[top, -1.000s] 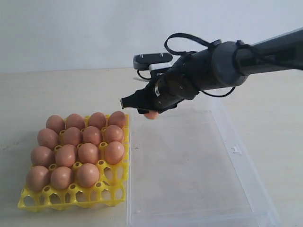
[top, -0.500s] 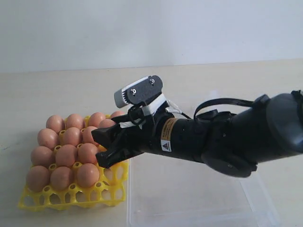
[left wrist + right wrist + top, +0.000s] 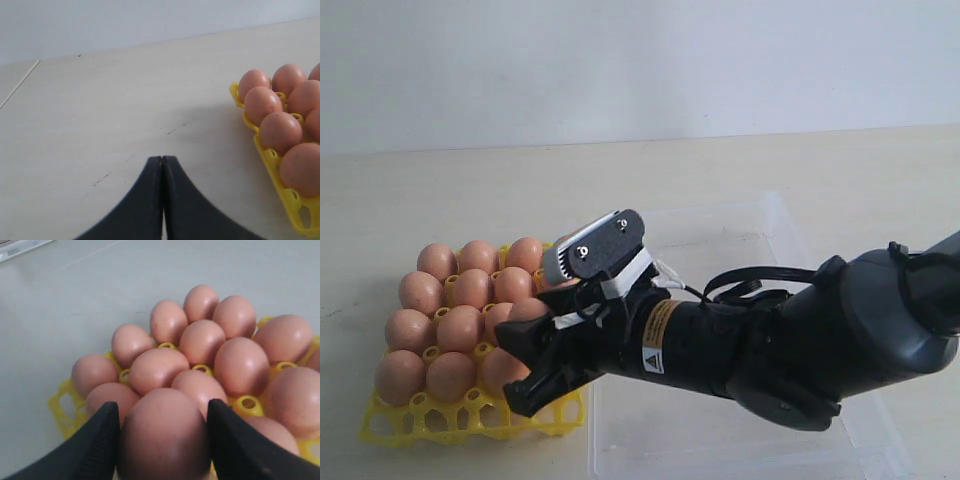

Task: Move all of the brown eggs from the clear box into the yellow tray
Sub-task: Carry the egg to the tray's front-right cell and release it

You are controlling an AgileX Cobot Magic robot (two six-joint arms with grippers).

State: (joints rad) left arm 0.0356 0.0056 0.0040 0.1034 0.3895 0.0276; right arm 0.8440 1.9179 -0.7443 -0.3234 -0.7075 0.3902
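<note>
brown eggs point(image 3: 460, 328): you're seeing reddish-tan, plain
yellow tray point(image 3: 420, 404): bright yellow
clear box point(image 3: 720, 250): colourless, transparent
your right gripper point(image 3: 162, 410): black, perhaps finely ribbed

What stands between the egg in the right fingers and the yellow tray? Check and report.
Nothing visible does. The right gripper holds the brown egg over the yellow tray, at its near right corner in the exterior view. The neighbouring eggs sit beside that spot in their own cups. The cup beneath is hidden by the gripper.

Smooth, faintly glossy eggs point(image 3: 200, 342) are sitting in a shiny plastic tray point(image 3: 265, 155); beside it a clear plastic box point(image 3: 770, 240) is lying on a matt table point(image 3: 100, 100).
</note>
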